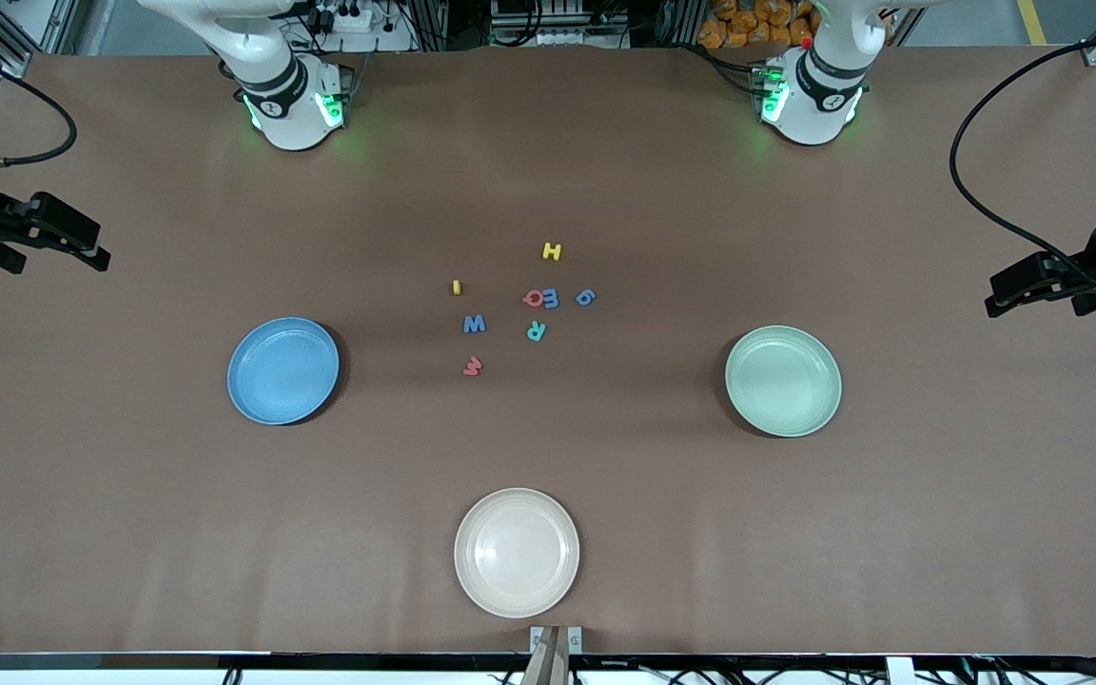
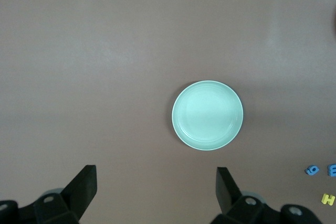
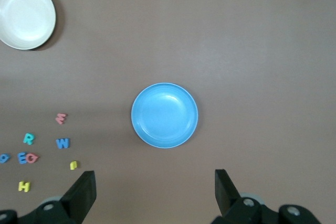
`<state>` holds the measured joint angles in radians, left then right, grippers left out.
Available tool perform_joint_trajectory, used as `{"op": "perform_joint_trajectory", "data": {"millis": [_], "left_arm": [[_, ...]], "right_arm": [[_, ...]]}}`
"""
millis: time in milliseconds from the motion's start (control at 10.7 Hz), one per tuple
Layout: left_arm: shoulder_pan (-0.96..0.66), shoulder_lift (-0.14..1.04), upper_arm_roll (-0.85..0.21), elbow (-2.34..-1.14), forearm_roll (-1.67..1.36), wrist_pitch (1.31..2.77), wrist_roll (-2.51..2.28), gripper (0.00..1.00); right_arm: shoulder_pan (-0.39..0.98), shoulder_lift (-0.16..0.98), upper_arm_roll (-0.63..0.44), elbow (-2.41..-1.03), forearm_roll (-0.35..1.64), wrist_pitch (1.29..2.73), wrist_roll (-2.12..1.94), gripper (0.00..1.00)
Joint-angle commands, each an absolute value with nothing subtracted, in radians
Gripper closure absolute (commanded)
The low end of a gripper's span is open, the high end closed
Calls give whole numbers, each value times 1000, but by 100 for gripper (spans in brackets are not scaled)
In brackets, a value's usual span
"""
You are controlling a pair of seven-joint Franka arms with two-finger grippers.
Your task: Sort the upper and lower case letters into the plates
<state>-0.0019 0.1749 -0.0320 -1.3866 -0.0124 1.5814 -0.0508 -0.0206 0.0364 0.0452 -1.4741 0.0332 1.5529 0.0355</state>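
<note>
Several tiny letters lie in a cluster at the table's middle: yellow H (image 1: 552, 251), yellow i (image 1: 457, 286), red Q (image 1: 534, 298), blue E (image 1: 551, 298), blue g (image 1: 585, 297), blue W (image 1: 475, 324), teal R (image 1: 537, 330) and a red letter (image 1: 473, 365). The blue plate (image 1: 283, 370) lies toward the right arm's end and the mint green plate (image 1: 783, 381) toward the left arm's end; both are bare. My right gripper (image 1: 96, 245) hangs open and empty high above its end; its wrist view (image 3: 155, 184) shows the blue plate (image 3: 164, 115). My left gripper (image 1: 993, 295) hangs open and empty likewise (image 2: 156, 182), seeing the mint plate (image 2: 207, 115).
A cream-white plate (image 1: 517, 552) lies near the table's front edge, nearer to the front camera than the letters. Black cables trail at both ends of the table. Brown tabletop lies between the letters and each plate.
</note>
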Motion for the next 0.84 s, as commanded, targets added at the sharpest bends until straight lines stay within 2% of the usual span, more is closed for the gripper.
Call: {"op": "perform_joint_trajectory", "data": {"millis": [0,467,746], "left_arm": [[-3,176,-26,-1374,-32,1580,-28,0],[-14,178,-35,-1396,-31,1531,-26,0],[-61,239,-47,-1414,-41,1490,-38,0]], "right_arm": [[-38,28,86,-1482,-3,1552,55,0],[-40,34,86,-1483,-11,1588,41,0],[-40,34,86,-1483,-18,1603,37,0]]}}
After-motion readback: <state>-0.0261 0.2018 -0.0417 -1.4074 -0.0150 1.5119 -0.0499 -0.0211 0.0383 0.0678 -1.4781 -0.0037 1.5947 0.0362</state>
